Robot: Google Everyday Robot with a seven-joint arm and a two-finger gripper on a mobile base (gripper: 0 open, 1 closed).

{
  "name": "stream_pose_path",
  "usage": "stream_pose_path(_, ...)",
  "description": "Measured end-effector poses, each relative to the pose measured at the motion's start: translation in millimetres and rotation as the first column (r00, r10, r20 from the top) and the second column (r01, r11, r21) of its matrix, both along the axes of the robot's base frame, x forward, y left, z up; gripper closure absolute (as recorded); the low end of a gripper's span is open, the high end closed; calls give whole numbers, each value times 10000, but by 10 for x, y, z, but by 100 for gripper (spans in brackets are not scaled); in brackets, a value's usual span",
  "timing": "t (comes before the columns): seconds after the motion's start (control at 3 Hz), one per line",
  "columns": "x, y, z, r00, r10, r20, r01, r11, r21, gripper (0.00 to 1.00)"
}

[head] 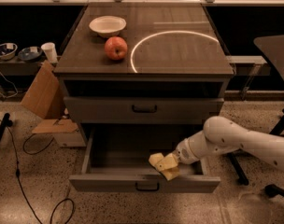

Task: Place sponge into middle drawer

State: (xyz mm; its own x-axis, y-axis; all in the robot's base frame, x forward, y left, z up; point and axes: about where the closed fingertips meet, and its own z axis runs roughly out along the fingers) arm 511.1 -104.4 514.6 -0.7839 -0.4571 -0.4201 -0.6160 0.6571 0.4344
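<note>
The middle drawer (100, 160) is pulled out wide, a grey box with low side walls and a bare grey floor. Its front panel carries a small dark bar handle (147, 187). My gripper (165, 167) reaches in from the right on the white arm (226, 139). It sits low inside the drawer, just behind the front panel and right of centre. It is shut on the pale yellow sponge (156, 160), which sticks out to the left of the yellowish fingers, at or just above the drawer floor.
The drawer above shows only its closed grey front (142, 109). A red apple (116, 47) and a white bowl (107, 25) stand on the cabinet top. Cardboard (41, 94) and cables (20, 171) lie on the floor at left. A dark chair base (277, 190) stands at right.
</note>
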Motion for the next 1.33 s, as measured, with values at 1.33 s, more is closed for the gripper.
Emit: stream_pose_path(1.33, 623, 438, 82, 9523, -2905, 932, 2270, 8788, 4197, 100)
